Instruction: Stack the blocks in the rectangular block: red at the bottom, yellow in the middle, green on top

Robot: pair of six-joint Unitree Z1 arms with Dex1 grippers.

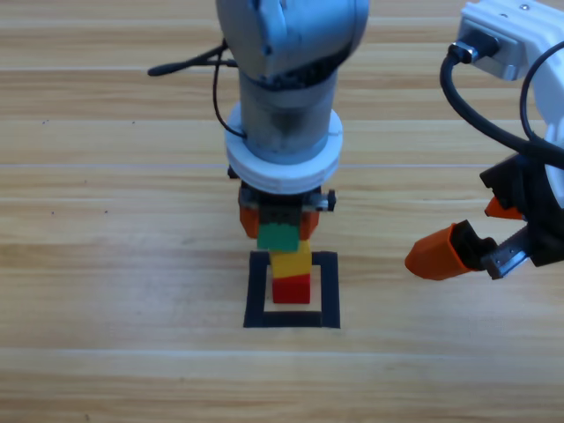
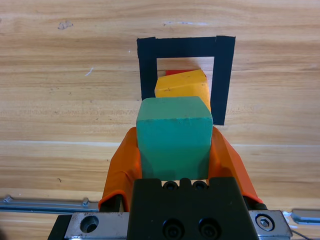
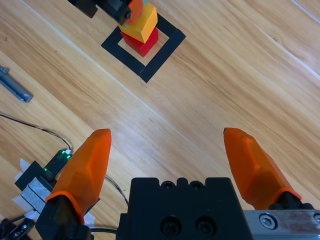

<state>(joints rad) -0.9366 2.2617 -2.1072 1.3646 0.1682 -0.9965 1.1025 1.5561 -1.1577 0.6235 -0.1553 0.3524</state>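
Centre of the high view: your left gripper (image 1: 280,227) clamps green (image 1: 278,235) above yellow (image 1: 291,263) on red (image 1: 292,288), inside the rectangular block (image 1: 256,291). Yellow sits skewed on red, so lowering off-centre risks toppling it. Right gripper (image 1: 458,254) waits at right edge, jaws spread, empty.

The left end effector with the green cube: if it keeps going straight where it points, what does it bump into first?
Probably the yellow cube. The left end effector holds the green cube just above it, though the exact gap is unclear.
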